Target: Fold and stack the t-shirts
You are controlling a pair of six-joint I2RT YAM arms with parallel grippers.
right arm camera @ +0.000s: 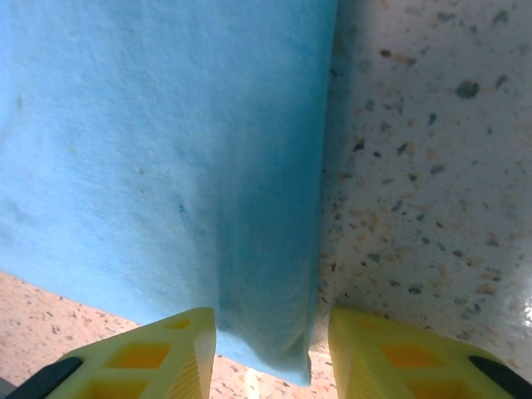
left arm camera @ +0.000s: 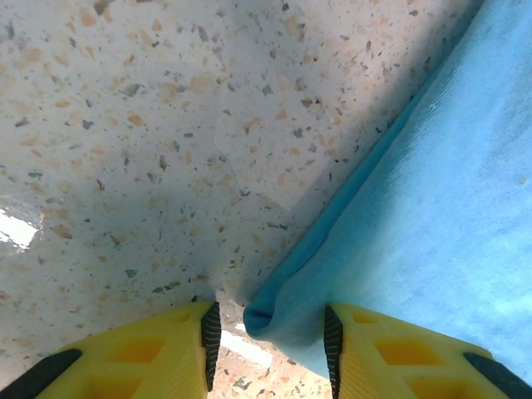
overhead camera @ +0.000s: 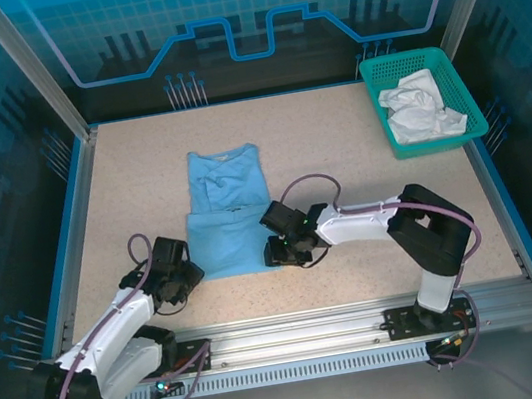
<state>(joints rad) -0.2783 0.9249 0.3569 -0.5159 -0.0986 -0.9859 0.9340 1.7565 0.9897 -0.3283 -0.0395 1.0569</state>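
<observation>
Plenty of bare speckled table left, right and beyond the shirt. Light blue t-shirt flat mid-table, collar away from the arms, near edge straight. Teal basket at far right corner, holding crumpled white t-shirt. Left gripper spread, straddling near-left shirt corner, gap at one pad. Right gripper spread around near-right side edge.

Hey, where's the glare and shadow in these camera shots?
Left wrist view: bright glare patch on the table at its left edge, a broad shadow band beside the light blue t-shirt. Right wrist view: glare at the lower right, shirt darker along its edge. Top external view: evenly lit, shadows soft.
</observation>
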